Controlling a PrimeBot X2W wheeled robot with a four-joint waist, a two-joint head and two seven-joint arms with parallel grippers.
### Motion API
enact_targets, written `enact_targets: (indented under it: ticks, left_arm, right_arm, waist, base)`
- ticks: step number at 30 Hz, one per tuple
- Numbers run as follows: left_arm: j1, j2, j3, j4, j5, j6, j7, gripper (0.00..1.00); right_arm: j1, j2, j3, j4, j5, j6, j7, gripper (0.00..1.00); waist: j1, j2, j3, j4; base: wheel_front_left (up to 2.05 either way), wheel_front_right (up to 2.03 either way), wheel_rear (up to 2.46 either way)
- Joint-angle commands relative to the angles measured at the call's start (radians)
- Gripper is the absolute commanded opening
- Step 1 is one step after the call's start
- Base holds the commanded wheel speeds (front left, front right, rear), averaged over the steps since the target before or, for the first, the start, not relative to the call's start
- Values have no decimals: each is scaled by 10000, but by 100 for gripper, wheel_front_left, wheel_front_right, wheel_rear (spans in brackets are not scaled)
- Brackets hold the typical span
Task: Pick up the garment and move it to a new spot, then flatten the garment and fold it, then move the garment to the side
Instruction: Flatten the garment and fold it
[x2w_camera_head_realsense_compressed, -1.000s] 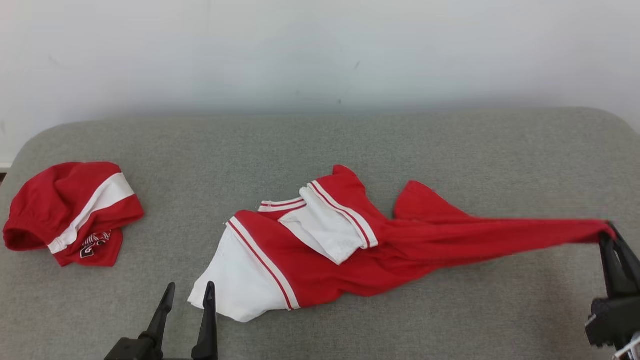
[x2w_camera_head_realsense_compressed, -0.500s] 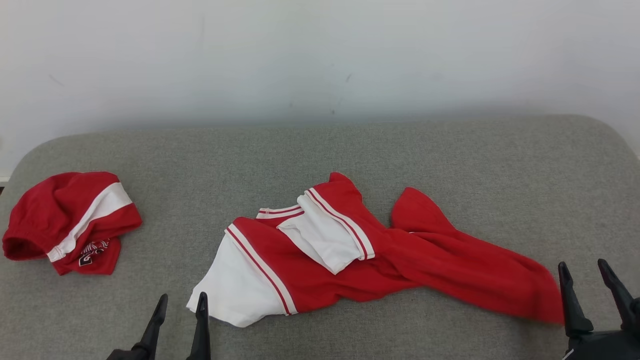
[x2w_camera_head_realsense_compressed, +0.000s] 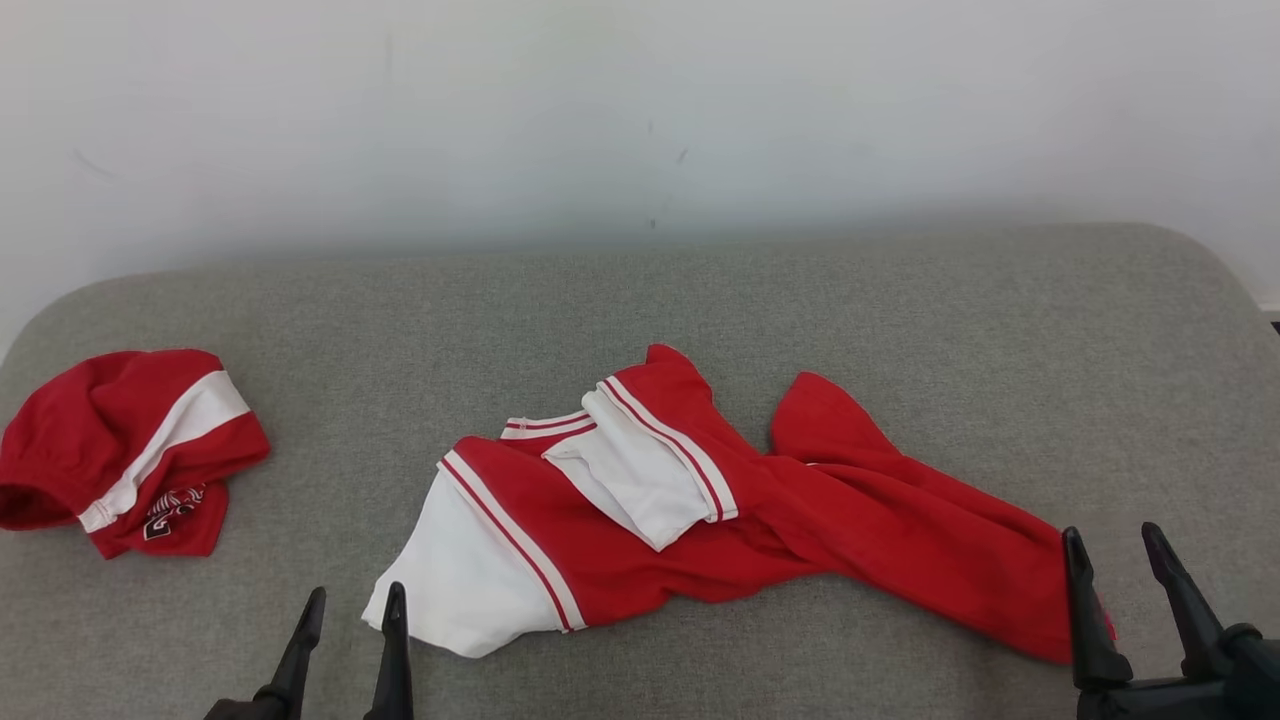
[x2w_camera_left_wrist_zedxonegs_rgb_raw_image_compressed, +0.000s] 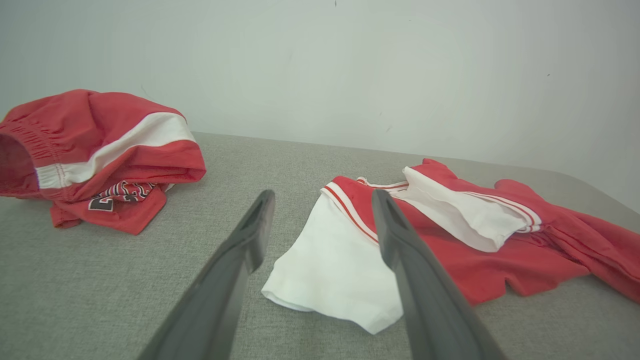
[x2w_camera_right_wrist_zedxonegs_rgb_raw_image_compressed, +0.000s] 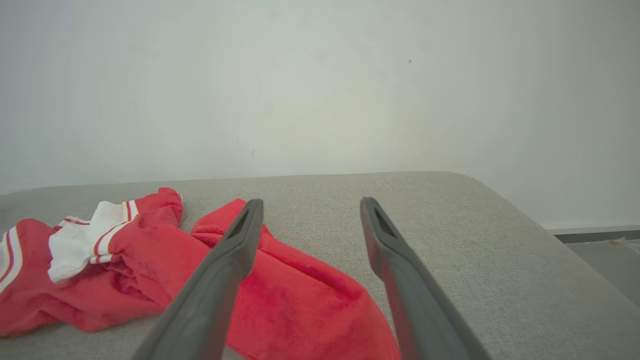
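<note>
the bunched red-and-white jersey lay in the middle of the grey cushion, its tail at 4 o'clock by the right gripper, whose fingers, like those of the left gripper, stood apart and empty; pinching one layer only could twist it.

The garment is soft, matt red-and-white cloth, lightly creased; the grey surface beneath wears a coarse woven fabric; the left gripper has fingers of what looks like smooth, matt dark plastic.

Red-and-white garment crumpled; stretched rightward across grey cushion
</note>
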Motion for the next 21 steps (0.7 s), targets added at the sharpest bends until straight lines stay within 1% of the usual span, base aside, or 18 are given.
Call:
enact_targets:
  ticks: [1,6,9,11,12,14,16,19,21]
  left_arm:
    - [97,0,46,-45,103,10,-33,100]
    - [-96,0,69,34,192,10,-33,100]
    - [-519,172,-105,145,282,10,-33,100]
    - [-968,398,-290,264,269,10,-33,100]
    - [-968,398,-290,264,269,10,-33,100]
    - [-1542,620,-578,414,239,10,-33,100]
    - [-2310,996,-909,613,176,12,-33,100]
    - [-3578,1619,-1642,1175,-259,12,17,100]
    - [-4471,2045,-2208,1450,-739,10,334,100]
  right_arm:
    - [183,173,-13,-165,-92,-23,-4,100]
    - [131,391,99,-261,-155,-23,-4,100]
    - [-62,409,204,-262,-136,-23,-4,100]
    - [-216,375,313,-234,-93,-23,-4,100]
    - [-216,375,313,-234,-93,-23,-4,100]
    - [-370,349,393,-198,-27,-23,-4,100]
    - [-551,364,454,-169,27,-23,-4,100]
    - [-820,439,576,-88,64,-23,-4,100]
    - [-950,493,607,-24,111,-23,-4,100]
  waist:
    - [0,0,46,-2]
    - [0,0,182,-17]
    - [0,0,365,-100]
    - [0,0,528,-221]
    - [0,0,528,-221]
    - [0,0,722,-378]
    - [0,0,899,-557]
    - [0,0,1178,-907]
    - [0,0,1375,-1164]
  base:
    - [0,0,0]
    - [0,0,0]
    - [0,0,0]
    - [0,0,0]
    - [0,0,0]
    - [0,0,0]
    - [0,0,0]
    - [0,0,0]
    - [0,0,0]
